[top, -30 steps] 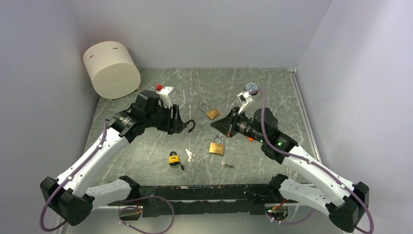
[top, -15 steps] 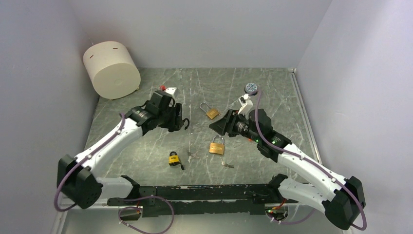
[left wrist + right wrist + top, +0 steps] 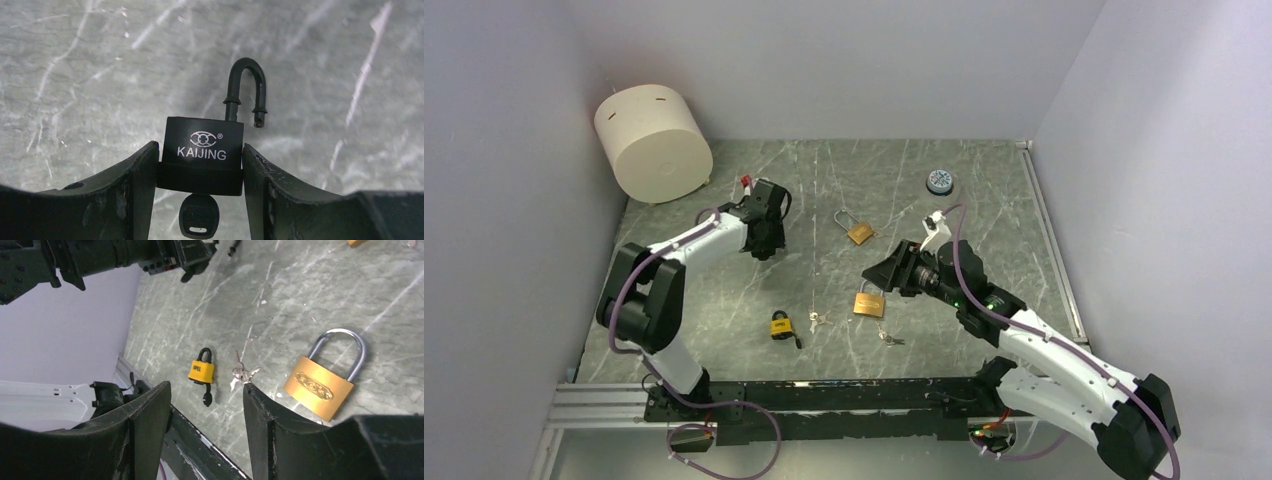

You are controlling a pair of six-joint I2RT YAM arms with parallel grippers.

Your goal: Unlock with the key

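Note:
My left gripper (image 3: 200, 165) is shut on a black KAIJING padlock (image 3: 204, 150), its fingers pressing the two sides of the body. The black shackle (image 3: 246, 87) stands swung open, one end free of the body. A black-headed key (image 3: 199, 216) sticks out of the padlock's underside. From above, the left gripper (image 3: 765, 238) hangs over the table's left back part, and the padlock is hidden under it. My right gripper (image 3: 881, 271) (image 3: 205, 387) is open and holds nothing, a little above the table right of centre.
On the marble table (image 3: 984, 210) lie a brass padlock (image 3: 869, 303) just below the right gripper, a second brass padlock (image 3: 858, 232), a yellow padlock (image 3: 780, 325) with its key in, and loose keys (image 3: 816, 319). A white cylinder (image 3: 652, 143) stands back left, and a blue tin (image 3: 939, 181) further right.
The right gripper has opened and moved down and slightly toward the near side. The left gripper has carried the padlock left and farther back, its arm folding in.

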